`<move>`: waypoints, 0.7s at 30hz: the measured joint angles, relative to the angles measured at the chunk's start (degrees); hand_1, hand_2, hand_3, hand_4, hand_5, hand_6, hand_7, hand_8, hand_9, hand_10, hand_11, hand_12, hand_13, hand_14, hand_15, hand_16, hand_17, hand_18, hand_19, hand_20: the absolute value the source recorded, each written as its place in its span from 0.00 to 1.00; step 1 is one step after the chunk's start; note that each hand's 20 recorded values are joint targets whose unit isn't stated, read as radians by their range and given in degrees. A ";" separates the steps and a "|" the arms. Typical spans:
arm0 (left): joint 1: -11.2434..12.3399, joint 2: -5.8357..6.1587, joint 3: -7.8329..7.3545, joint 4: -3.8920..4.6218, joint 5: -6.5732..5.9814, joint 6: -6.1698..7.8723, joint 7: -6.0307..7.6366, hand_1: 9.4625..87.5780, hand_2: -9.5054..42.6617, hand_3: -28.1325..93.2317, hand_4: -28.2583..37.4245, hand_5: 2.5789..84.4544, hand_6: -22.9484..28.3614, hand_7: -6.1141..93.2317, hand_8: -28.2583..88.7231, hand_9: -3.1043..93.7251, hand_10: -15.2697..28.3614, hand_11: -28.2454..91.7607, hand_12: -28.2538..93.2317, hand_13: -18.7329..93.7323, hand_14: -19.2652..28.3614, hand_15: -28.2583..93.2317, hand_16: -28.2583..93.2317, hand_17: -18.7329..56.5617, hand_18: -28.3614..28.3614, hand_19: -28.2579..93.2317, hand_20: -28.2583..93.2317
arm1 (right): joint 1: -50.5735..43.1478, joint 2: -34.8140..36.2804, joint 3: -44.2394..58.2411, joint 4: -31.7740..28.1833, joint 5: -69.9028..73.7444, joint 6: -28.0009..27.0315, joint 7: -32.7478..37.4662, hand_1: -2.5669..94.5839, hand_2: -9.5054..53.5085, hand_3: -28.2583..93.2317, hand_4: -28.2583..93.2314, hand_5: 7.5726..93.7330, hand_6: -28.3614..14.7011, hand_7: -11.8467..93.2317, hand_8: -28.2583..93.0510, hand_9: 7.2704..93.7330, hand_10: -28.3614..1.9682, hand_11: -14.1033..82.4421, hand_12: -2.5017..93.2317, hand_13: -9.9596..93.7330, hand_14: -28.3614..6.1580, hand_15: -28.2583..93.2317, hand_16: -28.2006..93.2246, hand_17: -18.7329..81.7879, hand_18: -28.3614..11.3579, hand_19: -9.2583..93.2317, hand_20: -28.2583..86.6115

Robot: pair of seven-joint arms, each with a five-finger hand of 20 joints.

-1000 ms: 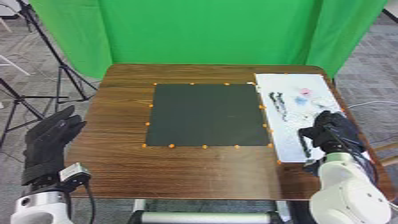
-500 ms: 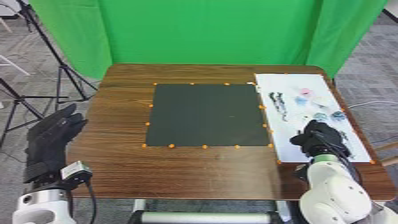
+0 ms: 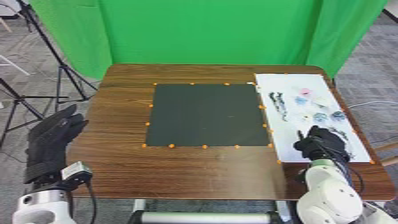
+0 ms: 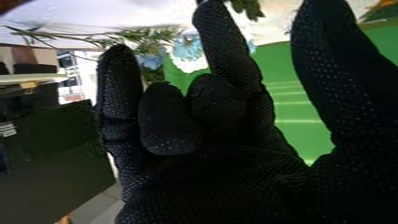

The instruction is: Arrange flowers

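- The brown desk (image 3: pixel 107 165) lies between both hands' fingers; no finished arrangement stands ahead of them, so most of the work seems left.
- The dark mat (image 3: pixel 209 115) is left of and beyond the right fingers, perhaps where the display will go.
- The white board (image 3: pixel 289 82), under and beyond those fingers, carries the flowers, apparently the supply still to be arranged.
- The left hand (image 3: pixel 51 140) waits off the desk's left side, fingers loosely extended, holding nothing.
- The right hand (image 3: pixel 321 145) is over the board: some fingers reach out, others bend inward, with nothing visible in their grasp.
- The dark sprigs (image 3: pixel 277 104) lie ahead and left of the right fingers.
- The pink flower (image 3: pixel 306 93) lies farther beyond them; the blue flower (image 3: pixel 338 115) is nearer, ahead and right.
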 measured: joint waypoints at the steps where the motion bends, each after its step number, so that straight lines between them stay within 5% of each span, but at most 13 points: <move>1: 0.01 0.03 0.02 0.00 -0.05 0.00 0.02 0.28 0.17 0.88 0.23 0.51 0.69 0.23 0.15 0.40 0.83 0.60 0.29 0.40 0.98 0.79 0.08 0.15 0.90 0.73 0.31 | 0.00 -0.01 -0.05 0.13 0.00 0.00 0.10 0.39 0.01 0.87 0.06 0.64 0.45 0.41 0.15 0.69 0.32 0.97 0.48 0.75 0.27 1.00 0.59 0.52 0.01 1.00 0.36; 21: -0.20 0.41 0.46 0.06 -0.47 0.00 0.27 0.28 0.17 0.88 0.23 0.51 0.70 0.23 0.15 0.40 0.83 0.60 0.29 0.40 0.98 0.79 0.08 0.15 0.90 0.73 0.31 | 2.66 0.47 -4.31 3.44 -2.78 0.29 2.01 0.43 0.00 0.88 0.05 0.66 0.46 0.42 0.18 0.71 0.33 0.97 0.47 0.76 0.30 1.00 0.57 0.54 0.02 1.00 0.35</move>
